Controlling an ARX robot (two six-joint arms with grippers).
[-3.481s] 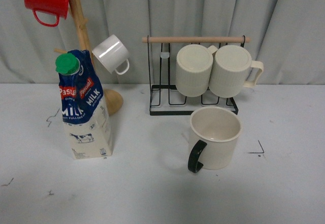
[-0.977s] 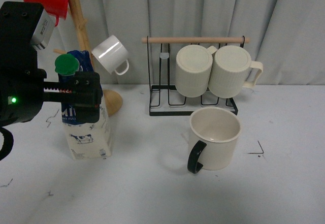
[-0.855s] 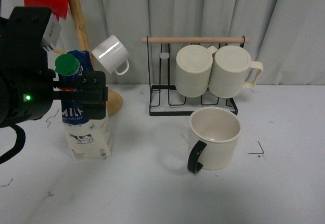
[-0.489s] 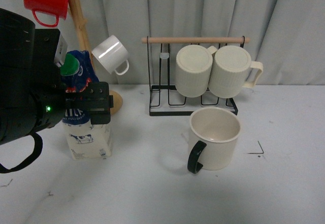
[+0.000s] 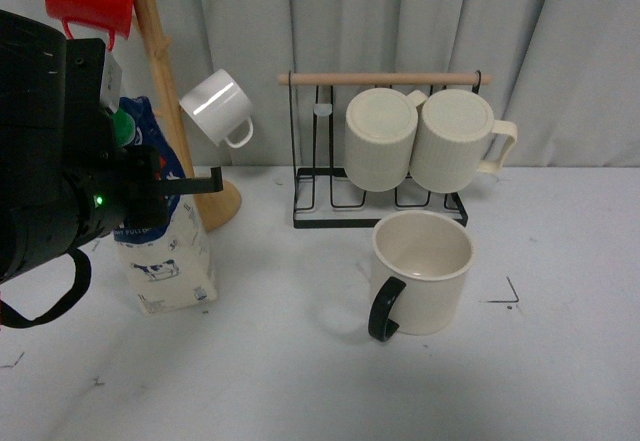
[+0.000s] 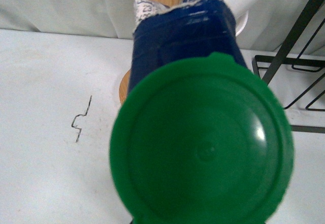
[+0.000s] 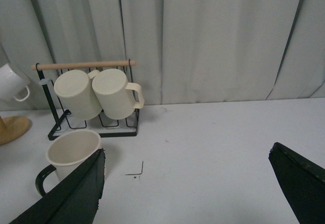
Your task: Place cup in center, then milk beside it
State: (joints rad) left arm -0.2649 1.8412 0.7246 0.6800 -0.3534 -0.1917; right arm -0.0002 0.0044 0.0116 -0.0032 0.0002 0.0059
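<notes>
Right up close, the left gripper (image 5: 175, 184) sits at the upper part of the milk (image 5: 165, 256). The left wrist view is almost filled by the green cap (image 6: 203, 148), so I cannot tell whether the fingers are pressed onto the carton or just bracketing it. One black finger (image 5: 200, 183) shows past the carton's side. The milk stands on the table (image 5: 300, 381) under those fingers, and it seems to lean a little. If the fingers pinch only the soft folded top, I think it could crumple and let the carton swing or slide out. Just behind the fingers rises the wooden mug tree (image 5: 160, 81), with a small white mug (image 5: 215, 106) hanging above them, so a careless lift could knock either. Well off to the fingers' right, the cup (image 5: 422, 271) stands upright near the middle of the table, handle toward me. Setting the carton down too close could bump it. The right gripper (image 7: 185, 178) hangs spread wide and empty, with the cup (image 7: 71, 150) beyond one finger. Farther back is the wire rack (image 5: 380, 79) with two ribbed mugs.
</notes>
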